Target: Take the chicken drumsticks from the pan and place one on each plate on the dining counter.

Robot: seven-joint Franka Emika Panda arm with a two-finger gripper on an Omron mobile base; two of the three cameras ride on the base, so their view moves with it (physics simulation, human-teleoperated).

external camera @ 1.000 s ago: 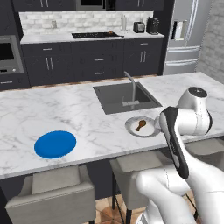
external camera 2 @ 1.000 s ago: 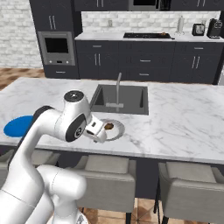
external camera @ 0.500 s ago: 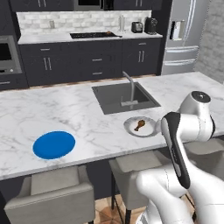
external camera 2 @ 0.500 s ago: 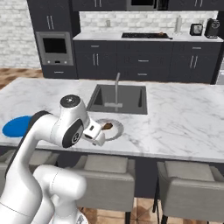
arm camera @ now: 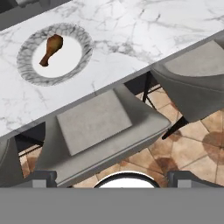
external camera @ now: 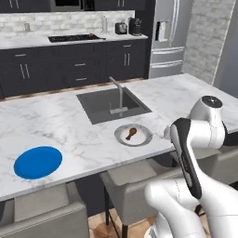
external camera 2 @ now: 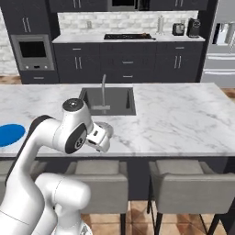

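Pincer point(arm camera: 112, 186): just two dark fingertip stubs at the bottom edge of the hand view, w/ a white round part between them; nothing seen between the tips, but how wide they stand can't be told. In the right base view the hand sits at centre-left, its tips too small to read.

Hidden/cut off: in the right base view the arm covers most of the grey-white plate point(external camera 2: 108, 125); only a pale sliver of rim pokes out beside the hand, and the blue plate point(external camera 2: 9, 134) is cut by the left edge. Cooktop point(external camera: 74, 37) on the back worktop is far and small; what's on it is unreadable.

Counts: plates 2, both on the marble dining surface point(external camera: 60, 125). Drumsticks seen: 1. Stools: 3 in the hand view, 3 in the right base view.

Chicken drumstick point(external camera: 131, 134) lies on the grey-white plate point(external camera: 133, 135), centre of the left base view, just below the sink point(external camera: 113, 103) and faucet point(external camera: 119, 93). Blue plate point(external camera: 38, 162) sits lower left, well apart, bare.

Hand view gives the closest look: drumstick point(arm camera: 51, 49) lying tilted inside the mottled rim of the plate point(arm camera: 30, 70), upper left, w/ a grey stool point(arm camera: 94, 122) below the surface edge and tiled floor point(arm camera: 192, 153) at lower right. Left base view shows both plates whole.
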